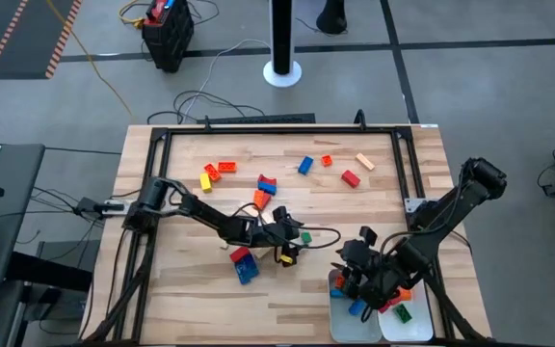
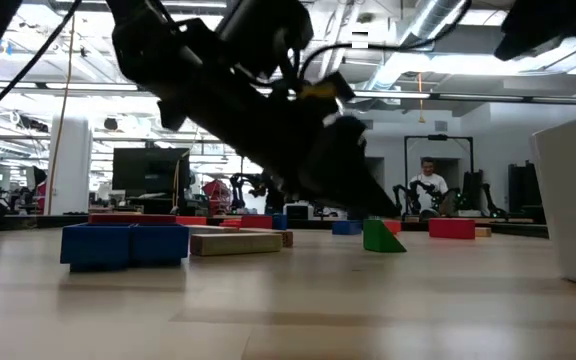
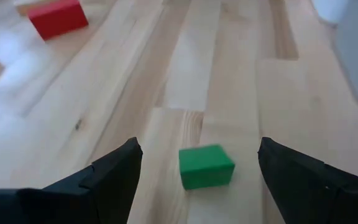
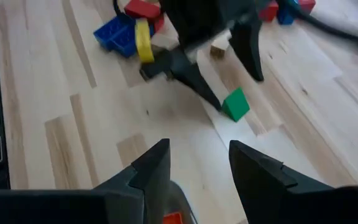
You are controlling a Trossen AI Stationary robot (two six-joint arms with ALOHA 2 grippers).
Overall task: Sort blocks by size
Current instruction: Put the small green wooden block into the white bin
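Observation:
A small green block lies flat on the wooden table near its middle; it also shows in the high view and the low view. My left gripper is open and low over the table, one finger on either side of the green block without touching it. My right gripper is open and empty, above the two white trays at the near right edge. Blue, green and orange blocks lie in the trays.
Loose blocks are scattered over the table: a red and blue cluster near my left arm, orange, red and yellow ones far left, a blue one, a tan one and a red one toward the far edge. A black frame rims the table.

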